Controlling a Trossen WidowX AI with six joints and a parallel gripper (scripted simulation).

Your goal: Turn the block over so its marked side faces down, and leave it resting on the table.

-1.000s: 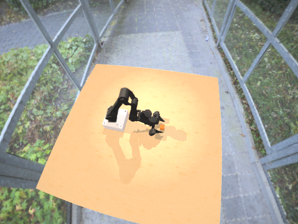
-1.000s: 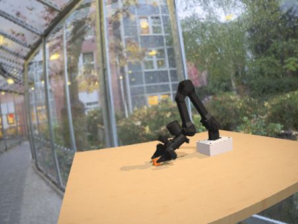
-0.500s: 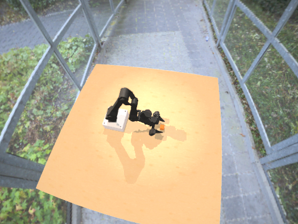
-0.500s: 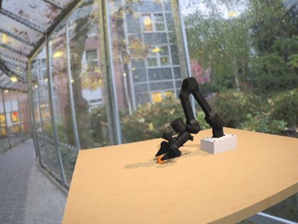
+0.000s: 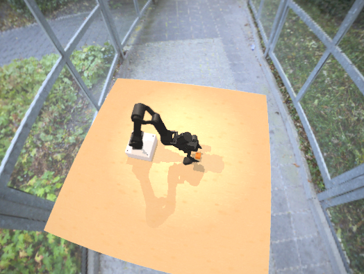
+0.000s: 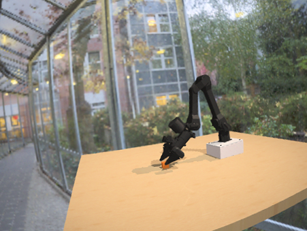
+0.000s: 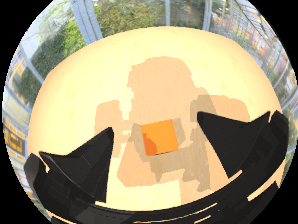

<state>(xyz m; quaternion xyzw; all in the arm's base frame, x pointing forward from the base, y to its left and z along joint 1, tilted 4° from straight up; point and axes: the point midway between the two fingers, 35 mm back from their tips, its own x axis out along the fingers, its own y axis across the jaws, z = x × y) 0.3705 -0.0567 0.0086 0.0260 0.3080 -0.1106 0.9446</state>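
While you look at the wrist view, you find the block [image 7: 161, 139] a little below the middle of the frame, a small orange cube resting flat on the table [image 7: 80, 90]. Its upper face is a lighter orange and the side turned toward the lens is darker; you cannot make out any mark on it from these views. The gripper [image 7: 158, 137] stands spread wide around it, released and holding nothing: one dark finger [image 7: 87, 156] sits at lower left and the other at lower right, each apart from the block's sides.

From the top view you see the block [image 5: 197, 156] near the middle of the frame, just beside the gripper [image 5: 192, 155], with soft shadows spreading across the wood around it. The arm [image 5: 156, 125] bends down to it from a white base [image 5: 144, 149] that stands to the left.

Your table is a pale, honey-coloured wooden top with a curved edge. Around it runs a glazed walkway [image 6: 6, 39] with a grey metal frame, paved in grey stone, with green shrubs [image 6: 281, 108] and a lit building [image 6: 154, 49] beyond the glass.
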